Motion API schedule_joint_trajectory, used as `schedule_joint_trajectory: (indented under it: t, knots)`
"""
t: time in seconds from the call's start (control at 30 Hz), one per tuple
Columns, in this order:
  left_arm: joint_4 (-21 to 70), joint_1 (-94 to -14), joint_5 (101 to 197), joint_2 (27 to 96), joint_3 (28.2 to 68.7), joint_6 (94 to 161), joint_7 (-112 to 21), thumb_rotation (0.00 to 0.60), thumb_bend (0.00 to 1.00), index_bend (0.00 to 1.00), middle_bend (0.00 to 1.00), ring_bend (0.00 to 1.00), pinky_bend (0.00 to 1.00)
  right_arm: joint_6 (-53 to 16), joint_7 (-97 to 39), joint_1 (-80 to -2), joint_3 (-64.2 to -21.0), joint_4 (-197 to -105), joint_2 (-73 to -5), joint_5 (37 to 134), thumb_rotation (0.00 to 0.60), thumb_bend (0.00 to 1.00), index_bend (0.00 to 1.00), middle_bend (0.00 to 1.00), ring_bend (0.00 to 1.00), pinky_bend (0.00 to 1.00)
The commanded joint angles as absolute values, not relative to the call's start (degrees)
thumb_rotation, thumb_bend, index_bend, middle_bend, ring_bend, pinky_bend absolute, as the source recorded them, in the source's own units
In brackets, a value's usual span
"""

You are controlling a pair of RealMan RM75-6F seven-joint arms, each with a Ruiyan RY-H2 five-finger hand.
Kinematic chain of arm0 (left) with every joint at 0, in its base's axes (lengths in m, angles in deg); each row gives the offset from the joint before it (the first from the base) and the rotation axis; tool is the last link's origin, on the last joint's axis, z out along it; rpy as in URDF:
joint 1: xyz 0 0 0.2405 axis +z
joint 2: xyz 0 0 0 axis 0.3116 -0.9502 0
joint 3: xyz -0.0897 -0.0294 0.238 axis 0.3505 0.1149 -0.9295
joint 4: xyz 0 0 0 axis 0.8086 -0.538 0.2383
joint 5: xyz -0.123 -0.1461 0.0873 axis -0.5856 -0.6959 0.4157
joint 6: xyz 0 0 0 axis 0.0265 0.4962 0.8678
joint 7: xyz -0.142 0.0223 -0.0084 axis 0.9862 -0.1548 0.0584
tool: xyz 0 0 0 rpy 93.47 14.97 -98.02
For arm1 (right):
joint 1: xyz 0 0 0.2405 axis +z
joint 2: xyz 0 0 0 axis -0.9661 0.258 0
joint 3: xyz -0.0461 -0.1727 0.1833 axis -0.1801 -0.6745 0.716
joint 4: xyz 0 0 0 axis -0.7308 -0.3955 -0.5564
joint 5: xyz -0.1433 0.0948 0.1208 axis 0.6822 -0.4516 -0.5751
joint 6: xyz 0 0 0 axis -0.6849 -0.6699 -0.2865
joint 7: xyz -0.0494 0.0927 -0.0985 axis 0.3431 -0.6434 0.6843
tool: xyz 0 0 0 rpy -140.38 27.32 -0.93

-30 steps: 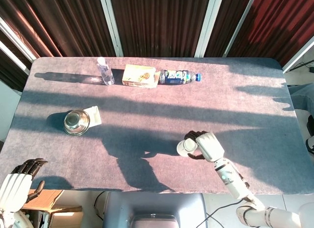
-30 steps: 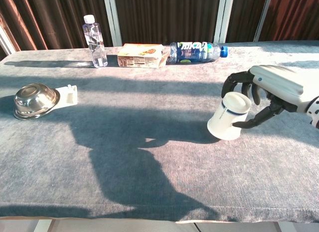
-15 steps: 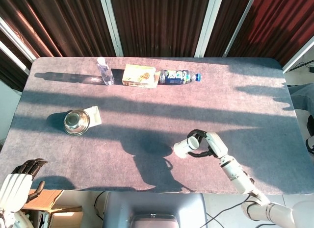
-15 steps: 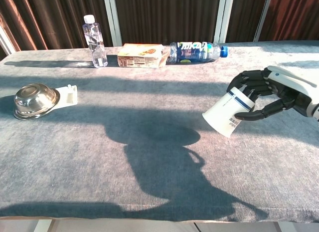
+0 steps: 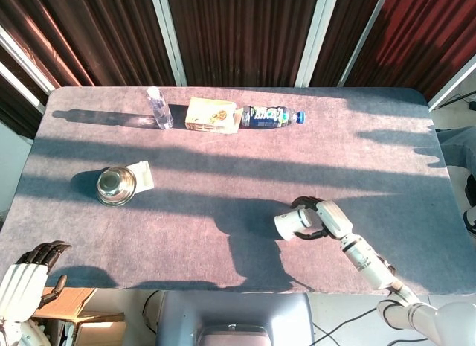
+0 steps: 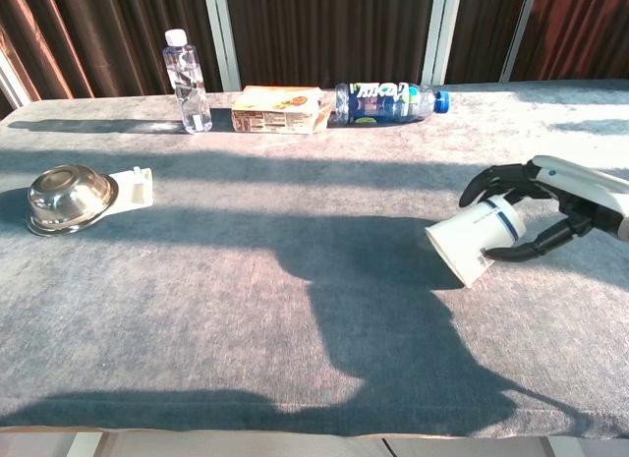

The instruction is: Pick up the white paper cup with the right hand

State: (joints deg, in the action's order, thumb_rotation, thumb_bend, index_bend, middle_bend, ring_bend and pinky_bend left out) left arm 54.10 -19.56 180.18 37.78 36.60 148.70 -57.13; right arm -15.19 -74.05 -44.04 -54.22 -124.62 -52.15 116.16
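Note:
The white paper cup point(image 5: 288, 224) point(image 6: 474, 240) is tipped nearly on its side, mouth pointing left, near the table's front right. My right hand point(image 5: 318, 219) point(image 6: 536, 207) grips it around the base end, dark fingers point(image 6: 491, 185) curled over the top and the thumb below. Whether the cup touches the cloth I cannot tell. My left hand point(image 5: 26, 271) hangs below the front left table edge in the head view, its fingers extended and holding nothing. It does not show in the chest view.
A steel bowl point(image 6: 69, 197) sits beside a small white box point(image 6: 135, 190) at the left. Along the back stand a clear water bottle point(image 6: 187, 82), a tan carton point(image 6: 281, 109) and a lying blue-labelled bottle point(image 6: 386, 101). A large shadow falls across the grey tablecloth point(image 6: 246, 280).
My right hand has drawn back to the right and lower with the cup, and the cup has tipped from leaning to nearly lying on its side. The left hand has stayed still.

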Motion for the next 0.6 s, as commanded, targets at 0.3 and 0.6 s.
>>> schedule_joint_trajectory:
  t: [0.3, 0.6]
  knots:
    - [54.49, -19.78, 179.94, 37.71, 36.52, 148.03, -57.57, 0.600, 0.41, 0.26, 0.22, 0.21, 0.34, -19.82, -57.40, -43.57, -54.41, -141.77, -40.94, 113.66, 0.600, 0.36, 0.22, 0.15, 0.03, 0.12]
    - [54.80, -19.95, 179.64, 37.56, 36.43, 147.44, -57.75, 0.600, 0.41, 0.26, 0.22, 0.21, 0.34, -26.29, -35.16, -40.71, -50.54, -150.73, -37.94, 107.08, 0.600, 0.28, 0.22, 0.15, 0.03, 0.11]
